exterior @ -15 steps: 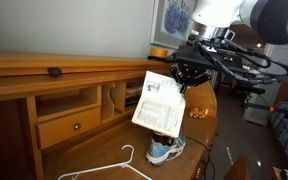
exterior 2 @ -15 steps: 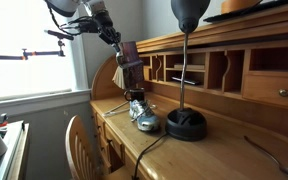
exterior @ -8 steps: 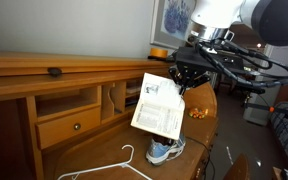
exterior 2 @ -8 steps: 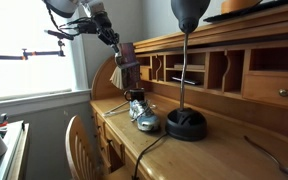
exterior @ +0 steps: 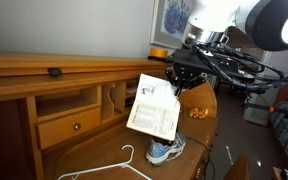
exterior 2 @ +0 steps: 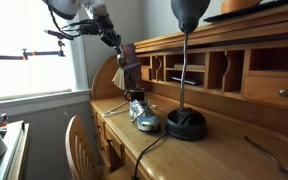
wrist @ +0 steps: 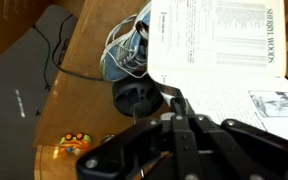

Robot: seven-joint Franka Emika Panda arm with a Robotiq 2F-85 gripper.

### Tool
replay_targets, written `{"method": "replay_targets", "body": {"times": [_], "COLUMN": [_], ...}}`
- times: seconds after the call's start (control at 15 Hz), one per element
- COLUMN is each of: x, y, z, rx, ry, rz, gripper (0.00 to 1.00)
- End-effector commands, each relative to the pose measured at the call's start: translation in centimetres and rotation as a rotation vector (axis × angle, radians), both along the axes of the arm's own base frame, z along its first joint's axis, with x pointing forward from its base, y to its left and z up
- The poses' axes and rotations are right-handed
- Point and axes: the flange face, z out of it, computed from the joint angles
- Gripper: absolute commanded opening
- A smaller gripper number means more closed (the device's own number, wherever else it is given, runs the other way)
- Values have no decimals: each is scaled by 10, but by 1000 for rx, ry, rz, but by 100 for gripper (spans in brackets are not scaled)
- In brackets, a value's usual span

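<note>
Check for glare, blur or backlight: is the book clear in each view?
Wrist view: book evenly lit, headings readable, small print soft. In an exterior view, window blown out, book backlit, dark. In an exterior view, book bright, no glare.

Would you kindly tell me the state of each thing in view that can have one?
gripper: shut on the book
book: held off the desk, tilted, over the shoe
shoe: resting upright on the desk
hanger: lying flat on the desk
drawer: closed
lamp: standing upright on the desk
</note>
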Motion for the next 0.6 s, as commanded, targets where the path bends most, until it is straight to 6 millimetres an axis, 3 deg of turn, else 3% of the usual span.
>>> {"method": "replay_targets", "body": {"times": [0.0, 0.53], "x": [2, -2], "y": [-5, -27], "z": [-3, -10], "rx": [29, 51], "ry": [-6, 19], "rz": [18, -37], "gripper": [0, 0]}}
